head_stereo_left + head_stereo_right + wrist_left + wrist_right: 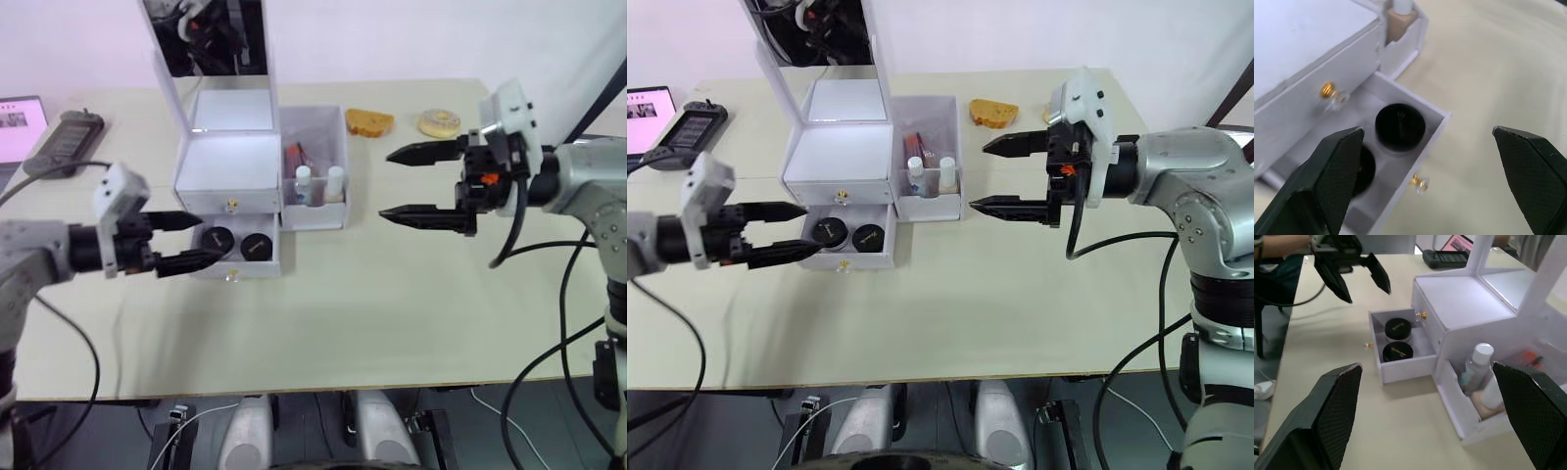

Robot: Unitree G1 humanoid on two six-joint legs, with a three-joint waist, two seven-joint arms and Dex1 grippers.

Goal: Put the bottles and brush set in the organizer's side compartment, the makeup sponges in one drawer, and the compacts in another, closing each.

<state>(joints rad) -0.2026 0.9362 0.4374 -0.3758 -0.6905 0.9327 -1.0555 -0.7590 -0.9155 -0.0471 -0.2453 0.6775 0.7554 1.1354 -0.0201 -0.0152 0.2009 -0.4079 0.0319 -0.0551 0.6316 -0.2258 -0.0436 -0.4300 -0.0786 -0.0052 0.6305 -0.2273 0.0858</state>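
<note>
The white organizer [227, 166] stands at the table's back with its mirror lid up. Its side compartment [313, 217] holds two bottles [304, 184] and a red brush set [294, 157]. The lower drawer [240, 270] is pulled out, with two black compacts [217, 239] side by side in it. The upper drawer is shut. A slice of bread and a round donut lie on the table at the back right. My left gripper [208, 240] is open just left of the open drawer. My right gripper [386, 184] is open and empty, right of the side compartment.
A black device [67, 137] and a lit screen [20, 125] lie at the far left of the table. The drawer's gold knob [232, 277] points toward the front edge.
</note>
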